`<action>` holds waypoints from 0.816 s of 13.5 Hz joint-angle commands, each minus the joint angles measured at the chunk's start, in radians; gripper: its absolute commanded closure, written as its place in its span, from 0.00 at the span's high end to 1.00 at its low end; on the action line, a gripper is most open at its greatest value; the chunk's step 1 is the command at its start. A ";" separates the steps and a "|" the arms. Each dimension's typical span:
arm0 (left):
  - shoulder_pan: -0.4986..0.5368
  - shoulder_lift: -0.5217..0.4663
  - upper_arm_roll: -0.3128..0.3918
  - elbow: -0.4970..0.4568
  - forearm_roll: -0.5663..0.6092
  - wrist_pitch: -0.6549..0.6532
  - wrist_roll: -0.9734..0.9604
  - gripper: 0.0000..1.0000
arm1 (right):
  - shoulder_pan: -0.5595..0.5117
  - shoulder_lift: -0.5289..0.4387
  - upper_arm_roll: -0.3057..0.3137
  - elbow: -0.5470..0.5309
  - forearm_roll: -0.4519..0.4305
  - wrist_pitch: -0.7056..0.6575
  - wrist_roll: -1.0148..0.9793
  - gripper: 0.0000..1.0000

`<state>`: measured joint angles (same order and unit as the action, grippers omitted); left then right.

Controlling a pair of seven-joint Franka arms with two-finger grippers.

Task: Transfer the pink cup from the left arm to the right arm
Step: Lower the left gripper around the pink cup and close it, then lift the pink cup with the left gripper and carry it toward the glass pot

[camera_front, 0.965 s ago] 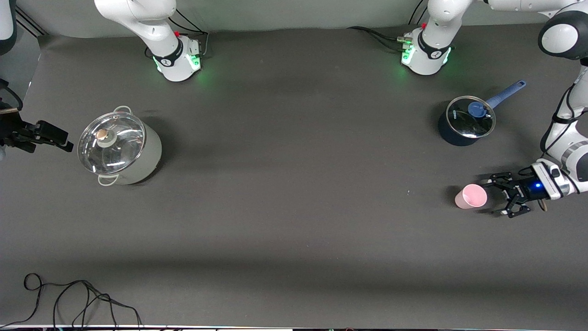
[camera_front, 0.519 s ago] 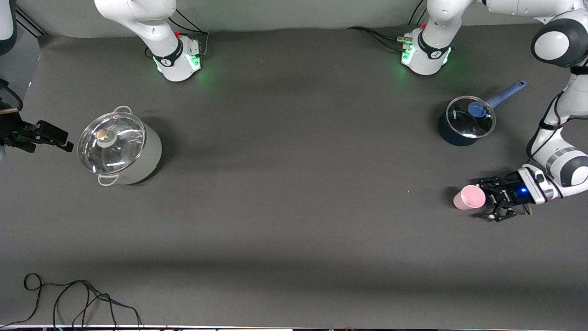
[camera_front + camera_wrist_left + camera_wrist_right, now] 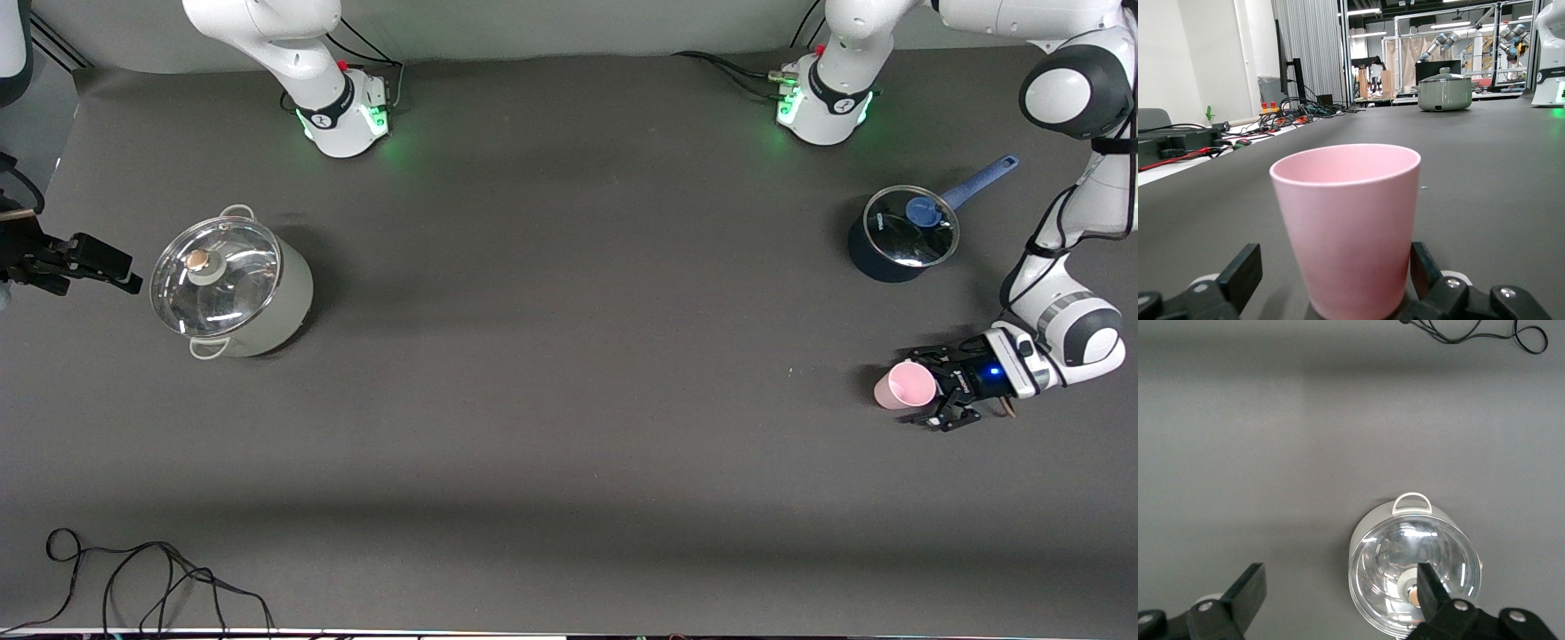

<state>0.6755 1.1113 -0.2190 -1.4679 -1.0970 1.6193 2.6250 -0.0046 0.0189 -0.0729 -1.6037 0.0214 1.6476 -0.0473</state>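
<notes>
The pink cup stands upright on the dark table at the left arm's end. My left gripper is low at the table and open, with one finger on each side of the cup. In the left wrist view the pink cup fills the space between the fingers; one finger stands clear of its wall and the other is close beside it. My right gripper is open and empty over the right arm's end of the table, beside the pale green pot; it waits. Its open jaws show in the right wrist view.
A pale green pot with a glass lid stands near the right arm's end, also in the right wrist view. A blue saucepan with a glass lid stands farther from the camera than the cup. A black cable lies at the table's near edge.
My left gripper has moved in along the table onto the cup, so its fingers now flank it. The cup has shifted slightly. The right arm has not moved.
</notes>
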 commanded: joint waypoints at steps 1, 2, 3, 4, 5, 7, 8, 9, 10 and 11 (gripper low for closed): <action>-0.039 0.015 0.006 -0.017 -0.046 0.005 0.043 0.99 | 0.006 -0.007 -0.004 -0.001 0.003 -0.005 -0.009 1.00; -0.051 0.013 0.006 -0.017 -0.055 0.005 0.043 0.99 | 0.006 -0.005 -0.002 -0.001 0.003 -0.005 -0.009 1.00; -0.060 0.015 0.006 -0.017 -0.063 0.005 0.044 0.99 | 0.006 -0.005 -0.004 -0.001 0.003 -0.005 -0.009 1.00; -0.071 0.015 0.004 -0.017 -0.075 0.005 0.044 0.98 | 0.006 -0.005 -0.004 -0.001 0.005 -0.005 -0.009 1.00; -0.074 0.015 0.004 -0.017 -0.081 0.005 0.044 0.97 | 0.006 -0.005 -0.002 -0.001 0.003 -0.005 -0.011 1.00; -0.083 0.015 0.006 -0.017 -0.086 0.005 0.044 0.84 | 0.006 -0.004 -0.002 -0.001 0.003 -0.005 -0.009 1.00; -0.085 0.015 0.004 -0.015 -0.087 0.007 0.052 0.46 | 0.006 -0.004 -0.002 -0.001 0.003 -0.005 -0.009 1.00; -0.088 0.015 0.006 -0.012 -0.089 0.008 0.052 0.13 | 0.006 -0.004 -0.002 0.001 0.005 -0.005 -0.009 1.00; -0.102 0.015 0.004 -0.009 -0.093 0.011 0.050 0.00 | 0.006 -0.004 -0.002 -0.001 0.005 -0.005 -0.009 1.00; -0.106 0.013 0.004 -0.008 -0.102 0.013 0.052 0.00 | 0.006 -0.004 -0.002 0.001 0.003 -0.005 -0.009 1.00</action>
<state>0.5959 1.1123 -0.2194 -1.4766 -1.1652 1.6224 2.6432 -0.0046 0.0189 -0.0722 -1.6051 0.0214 1.6476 -0.0473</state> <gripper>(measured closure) 0.344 0.000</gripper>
